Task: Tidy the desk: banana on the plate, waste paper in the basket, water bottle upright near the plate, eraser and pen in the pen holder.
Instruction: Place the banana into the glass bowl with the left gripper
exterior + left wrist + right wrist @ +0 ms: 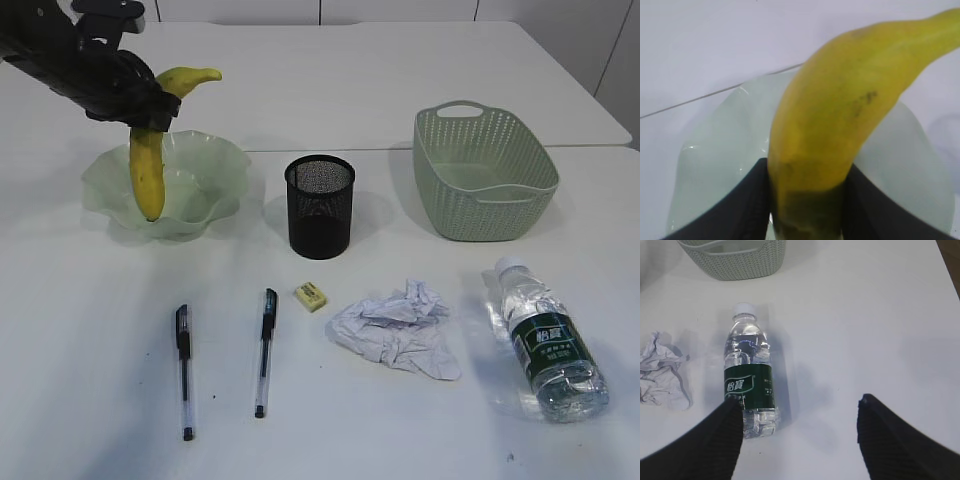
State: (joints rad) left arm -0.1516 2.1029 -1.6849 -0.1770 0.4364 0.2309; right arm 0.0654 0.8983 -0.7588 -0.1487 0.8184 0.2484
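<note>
**Banana held over the green plate, other things lie on the desk**

The left gripper is clamped on the banana, with one black finger pressed on each side of the smooth yellow skin. The banana is curved, with small brown specks; it hangs almost upright, its lower tip inside the plate and its stem pointing up toward 2 o'clock. The plate is translucent pale green with a wavy ruffled rim, glossy like plastic or glass.

The right gripper hovers with its fingers wide apart and nothing between them. Just beside its left finger the water bottle lies on its side, clear and ribbed, with a white cap toward 12 o'clock and a dark green label.

The desk is a plain, matte white top. A thin seam runs across it behind the plate, and beyond it is another white surface.

From the black mesh pen holder, a round upright cup, the sage green basket with woven-look sides stands at 3 o'clock, well apart. The tiny pale yellow eraser is at 6 o'clock, the crumpled waste paper at 5 o'clock. Two black pens lie nearly parallel at 7 o'clock.

The front left of the desk is bare.
</note>
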